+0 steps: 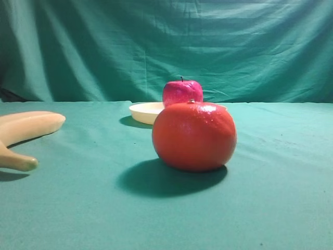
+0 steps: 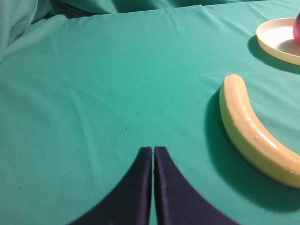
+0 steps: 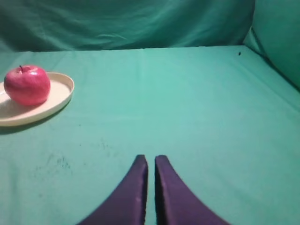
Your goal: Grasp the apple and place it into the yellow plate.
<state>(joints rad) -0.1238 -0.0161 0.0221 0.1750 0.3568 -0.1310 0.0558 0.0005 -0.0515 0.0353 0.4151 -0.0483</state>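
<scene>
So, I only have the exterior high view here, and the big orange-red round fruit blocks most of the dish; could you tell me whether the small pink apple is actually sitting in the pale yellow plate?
Observer: Yes. In the right wrist view the small magenta-pink apple rests inside the shallow round cream-yellow plate, upright, stem up.
Operator: Thank you. Is the right gripper anywhere near it?
Observer: No. The right gripper is shut and empty over bare green cloth, well clear of the plate.
Operator: And the left one, please?
Observer: The left gripper is also shut and empty, with the pale yellow banana lying on the cloth to its right in the left wrist view.
</scene>
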